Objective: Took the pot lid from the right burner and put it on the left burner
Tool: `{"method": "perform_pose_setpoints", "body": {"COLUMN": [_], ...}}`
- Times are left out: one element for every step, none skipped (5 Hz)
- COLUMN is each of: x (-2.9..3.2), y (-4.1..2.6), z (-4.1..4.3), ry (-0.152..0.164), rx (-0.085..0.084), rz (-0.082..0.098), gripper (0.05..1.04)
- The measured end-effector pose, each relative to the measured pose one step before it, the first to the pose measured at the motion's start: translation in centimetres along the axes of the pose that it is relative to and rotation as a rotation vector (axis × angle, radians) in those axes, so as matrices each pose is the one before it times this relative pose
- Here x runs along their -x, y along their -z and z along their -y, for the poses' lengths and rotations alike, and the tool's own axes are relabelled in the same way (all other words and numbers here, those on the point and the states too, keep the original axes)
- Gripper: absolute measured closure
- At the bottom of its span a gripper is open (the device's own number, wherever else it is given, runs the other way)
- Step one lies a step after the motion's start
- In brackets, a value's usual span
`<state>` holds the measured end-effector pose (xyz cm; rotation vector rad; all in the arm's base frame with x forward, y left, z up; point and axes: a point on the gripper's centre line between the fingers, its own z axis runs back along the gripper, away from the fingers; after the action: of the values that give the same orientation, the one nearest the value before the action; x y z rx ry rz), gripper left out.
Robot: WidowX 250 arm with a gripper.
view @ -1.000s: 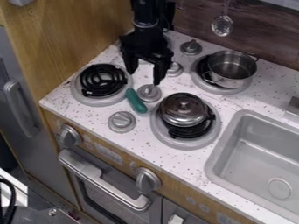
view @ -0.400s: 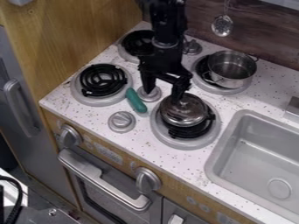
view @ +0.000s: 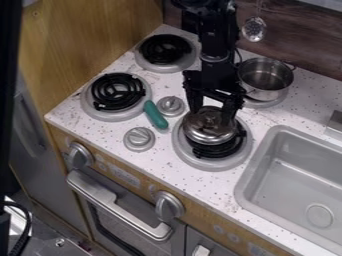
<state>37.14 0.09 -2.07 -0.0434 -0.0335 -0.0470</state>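
We find a white, dark-speckled countertop (view: 304,112) spread beneath the black two-finger gripper (view: 212,115). To the gripper's right in the camera view, and nearer the camera, we record a grey rectangular sink (view: 287,185). We log 4 round burners, each with black coils and a grey rim. Burner 1 (view: 207,163) is directly below the gripper; burner 2 (view: 119,92) lies to its left; burner 3 (view: 165,50) lies farther back on that side; burner 4 (view: 264,104) is behind it to the right. On burner 4 we note a shiny silver metal pot (view: 267,92), upright and uncovered.

As to the gripper itself, we find it open, its 2 fingers apart and pointing down, 1 at each side of the lid's top. Between and just below them is the round silver metal lid (view: 206,134), resting on burner 1. We cannot tell whether either finger touches it.

Left of the gripper we list 2 grey round knobs, 1 near (view: 171,105) and 1 farther toward the camera (view: 139,139). Just beside the nearer knob lies a slim teal-green rounded object (view: 155,115).
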Motion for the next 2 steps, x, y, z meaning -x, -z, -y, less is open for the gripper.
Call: {"method": "perform_pose_setpoints", "body": {"x": [-1.102,-0.555], "y": [1.253,1.459], "z": [-0.054,-0.296], "ry": [-0.0103,-0.0154], "rx": [0.0013,-0.0115], "rz": [-0.0015,-0.0194], "gripper": [0.083,0.084]}}
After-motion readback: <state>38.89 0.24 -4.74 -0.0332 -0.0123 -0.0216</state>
